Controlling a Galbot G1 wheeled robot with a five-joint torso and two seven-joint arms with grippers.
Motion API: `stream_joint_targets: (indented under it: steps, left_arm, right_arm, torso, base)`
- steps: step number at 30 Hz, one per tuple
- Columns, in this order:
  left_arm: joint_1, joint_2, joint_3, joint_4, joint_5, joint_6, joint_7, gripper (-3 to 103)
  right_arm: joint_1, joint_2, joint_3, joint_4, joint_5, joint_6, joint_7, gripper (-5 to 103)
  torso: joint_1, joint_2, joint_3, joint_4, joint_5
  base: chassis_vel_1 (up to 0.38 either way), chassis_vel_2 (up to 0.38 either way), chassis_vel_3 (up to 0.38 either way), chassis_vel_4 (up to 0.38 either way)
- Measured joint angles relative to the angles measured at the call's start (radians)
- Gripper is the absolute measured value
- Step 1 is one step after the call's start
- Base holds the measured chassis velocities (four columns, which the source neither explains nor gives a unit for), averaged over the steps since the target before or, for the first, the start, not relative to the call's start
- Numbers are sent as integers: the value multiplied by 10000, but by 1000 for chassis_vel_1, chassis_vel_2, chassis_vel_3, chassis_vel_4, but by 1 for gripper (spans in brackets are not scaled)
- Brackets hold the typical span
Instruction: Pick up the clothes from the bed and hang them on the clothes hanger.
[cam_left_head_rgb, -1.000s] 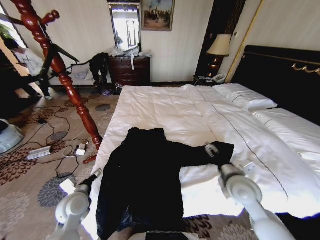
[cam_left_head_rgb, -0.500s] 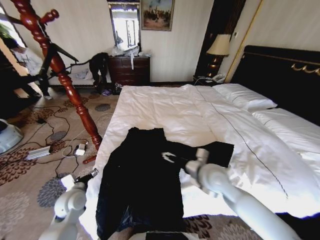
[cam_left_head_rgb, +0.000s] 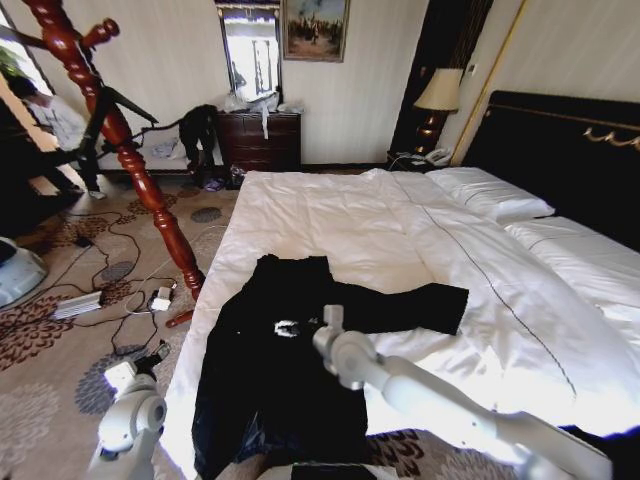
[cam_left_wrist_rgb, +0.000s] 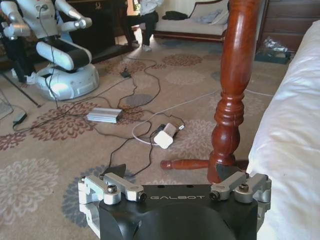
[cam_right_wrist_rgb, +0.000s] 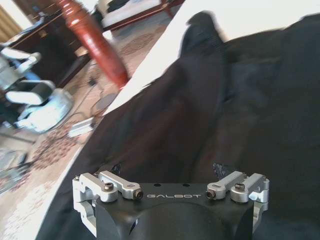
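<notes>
The black coat lies spread on the near left part of the white bed, one sleeve reaching right. My right gripper hovers over the coat's chest, open; in the right wrist view its fingertips stand wide apart above the dark fabric, holding nothing. The reddish-brown wooden coat stand leans up from the carpet just left of the bed and appears as a pole in the right wrist view. My left gripper hangs low beside the bed over the carpet, open, facing the stand's base.
Cables, a white adapter and a silver box litter the carpet near the stand's foot. Another white robot stands farther left. A dresser, a lamp and the black headboard line the far side.
My right arm has swung left from the coat's sleeve end to above its chest. My left gripper has drifted slightly left beside the bed.
</notes>
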Motion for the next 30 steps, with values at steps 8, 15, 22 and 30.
stream_joint_targets:
  steps: [8,15,22,30]
  left_arm:
    - [-117,-128,1,-32,-121,329,-273,100]
    - [-57,-227,-63,-354,-407,441,-503,100]
    - [95,-188,-105,-944,-722,399,-531,100]
    - [235,-126,37,-1029,-694,363,-543,100]
  right_arm:
    - [199,1216,-784,-294,-107,12,21,100]
    - [797,1948,-1279,-1090,-1,-513,672,100]
    - [888,1900,-1316,-1517,38,-790,1831,100]
    - [665,1491,-659,-950,1185,-340,1948,100]
  torso:
    - [-1,0,-1,0,0]
    - [0,0,0,1,0]
    - [0,0,0,-1,2]
    - [0,0,0,-1,3]
  base:
    - [0,0,0,0]
    - [0,0,0,0]
    - [0,0,0,0]
    - [0,0,0,0]
